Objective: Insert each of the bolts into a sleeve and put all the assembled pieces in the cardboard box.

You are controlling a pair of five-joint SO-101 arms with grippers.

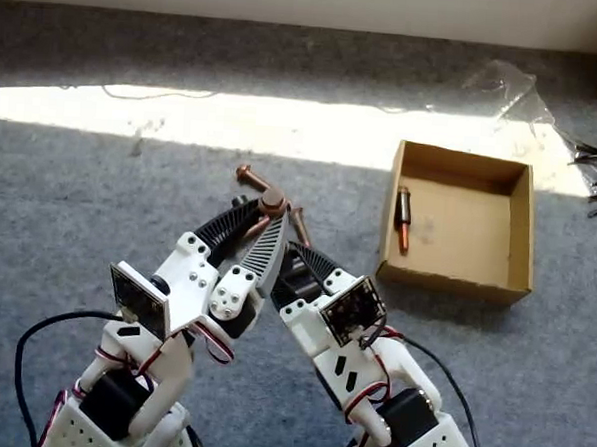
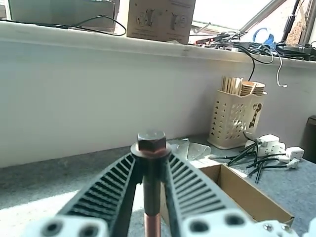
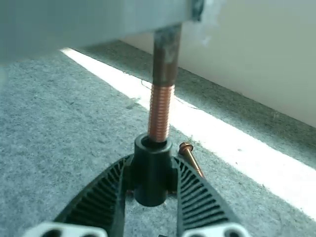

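The left tool [image 2: 151,157] pinches a bolt [image 2: 151,141] just under its hex head, shaft pointing down between the ribbed fingers. The right tool [image 3: 150,163] is pressed around a black sleeve [image 3: 149,180], held upright with its open mouth up. The bolt's threaded end sits right at that mouth, in line with the bore; how far it has entered cannot be told. In the high view the two tools meet tip to tip above the counter [image 1: 68,221], the left one at 12 o'clock of the right.

A loose bolt [image 1: 300,226] lies on the counter just beside the right tool, at its 12 o'clock. A second loose bolt [image 1: 247,175] lies a little farther, at 11 o'clock of the held head.

The box [image 1: 518,230] stands well apart at 3 o'clock of the tools, open. An assembled piece [image 1: 403,217] lies inside by its near-left wall. Nothing stands between tools and box.

Farther off at 1 o'clock are a plastic bag [image 1: 506,86], cables [image 1: 596,181] and a basket [image 2: 236,121] by the wall.
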